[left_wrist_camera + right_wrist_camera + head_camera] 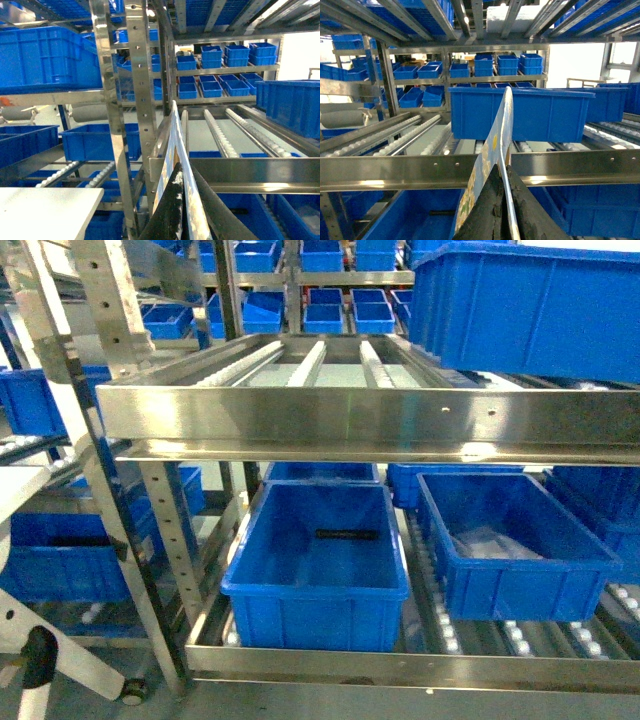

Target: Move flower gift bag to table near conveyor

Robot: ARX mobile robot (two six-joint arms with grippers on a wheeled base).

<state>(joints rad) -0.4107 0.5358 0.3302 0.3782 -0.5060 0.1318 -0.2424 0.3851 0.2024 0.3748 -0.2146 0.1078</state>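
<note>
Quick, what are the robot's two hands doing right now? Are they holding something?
Left gripper: shut on the flower gift bag's thin edge.
Right gripper: shut on the flower gift bag's edge too.

Flower gift bag [492, 150] upright, edge-on; steel roller conveyor [370, 415] beyond.

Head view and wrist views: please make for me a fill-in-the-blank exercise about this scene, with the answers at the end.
The left gripper and the right gripper are shut on the flower gift bag, so ____ grippers hold it.
Low in the conveyor, the middle bin holds a thin object that is ____ in colour.
The table has a ____ top.
Answers: two; black; white.
</note>
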